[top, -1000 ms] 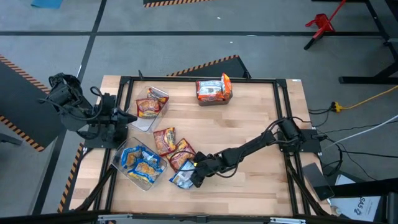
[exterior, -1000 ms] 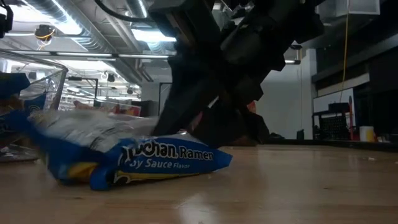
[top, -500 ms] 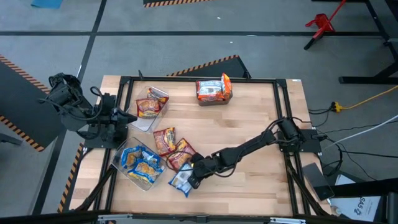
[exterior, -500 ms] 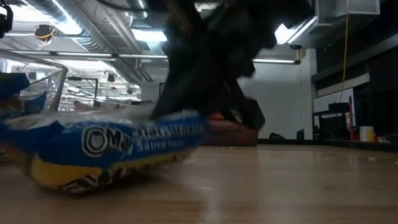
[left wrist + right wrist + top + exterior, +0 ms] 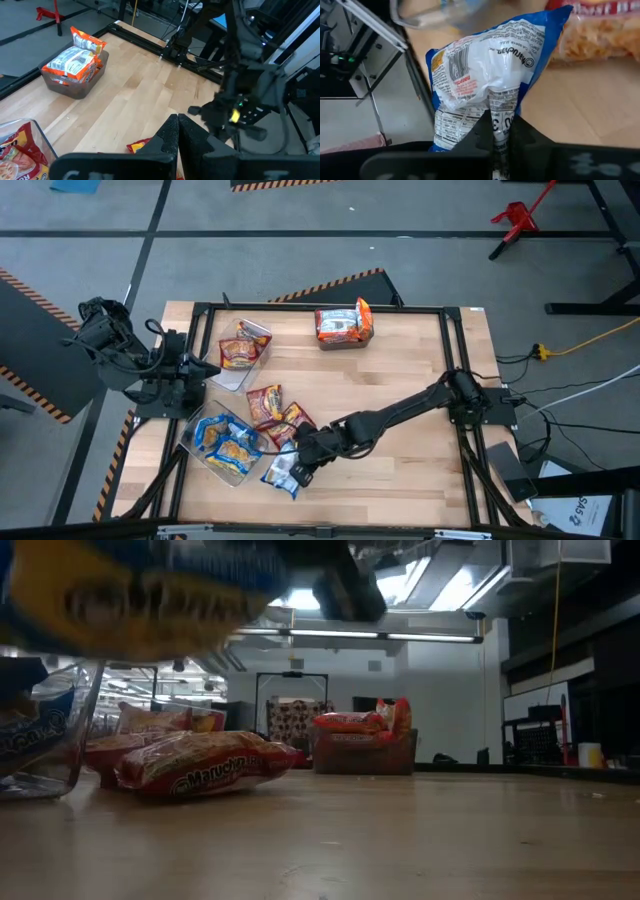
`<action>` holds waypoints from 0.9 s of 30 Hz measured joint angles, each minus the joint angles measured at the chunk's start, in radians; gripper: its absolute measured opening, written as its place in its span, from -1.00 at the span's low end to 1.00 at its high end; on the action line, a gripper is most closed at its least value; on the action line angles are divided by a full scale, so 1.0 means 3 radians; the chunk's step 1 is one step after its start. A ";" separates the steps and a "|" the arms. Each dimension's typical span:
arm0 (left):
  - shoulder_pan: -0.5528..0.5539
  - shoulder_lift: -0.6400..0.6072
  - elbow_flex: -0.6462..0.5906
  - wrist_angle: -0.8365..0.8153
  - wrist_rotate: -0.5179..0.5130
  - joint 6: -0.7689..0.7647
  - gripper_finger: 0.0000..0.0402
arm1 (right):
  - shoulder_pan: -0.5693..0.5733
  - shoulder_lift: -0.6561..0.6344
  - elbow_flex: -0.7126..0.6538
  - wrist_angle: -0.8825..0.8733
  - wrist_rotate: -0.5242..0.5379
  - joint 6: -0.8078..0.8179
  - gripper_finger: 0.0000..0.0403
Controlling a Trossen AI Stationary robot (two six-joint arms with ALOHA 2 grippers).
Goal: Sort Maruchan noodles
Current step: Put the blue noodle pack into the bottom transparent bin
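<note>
A blue-and-white Maruchan packet hangs above the table's near left part, with my right gripper shut on it. In the right wrist view its white printed back faces the camera. In the low view the packet shows blurred at the top, clear of the table. Two loose red-orange packets lie flat on the wood. My left gripper waits shut at the table's left edge, holding nothing. My right gripper pinches a raised fold on the packet's back, about midway across it, between its two fingers. The fingers slant down from the table's right side. The packet is lifted clear of the table and extends beyond the fingertips.
A clear bin with blue packets stands at the near left, just beside the held packet. A second bin with orange packets is at the far left, a third with red-orange packets at the far edge. The table's right half is bare wood.
My right gripper has risen and gone a little toward the table's near left corner, taking the blue packet with it. The packet lay on the wood a second ago; now it is lifted clear, its white back turned up.
</note>
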 joint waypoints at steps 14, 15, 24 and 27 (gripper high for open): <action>0.0000 -0.0001 0.0000 0.0000 0.0001 0.0000 -1.00 | -0.0235 0.0028 0.0829 0.0182 0.0552 -0.0432 -0.99; 0.0001 -0.0001 0.0000 -0.0001 0.0001 0.0000 -1.00 | -0.0276 0.0064 0.0829 0.0295 0.0548 -0.0434 -0.99; 0.0000 -0.0001 0.0000 -0.0003 0.0001 0.0000 -1.00 | -0.0559 0.0598 0.0829 0.1672 0.0281 -0.0406 -0.99; 0.0000 -0.0001 0.0000 -0.0005 0.0001 0.0001 -1.00 | -0.0621 0.0741 0.0829 0.1988 0.0182 -0.0411 -0.99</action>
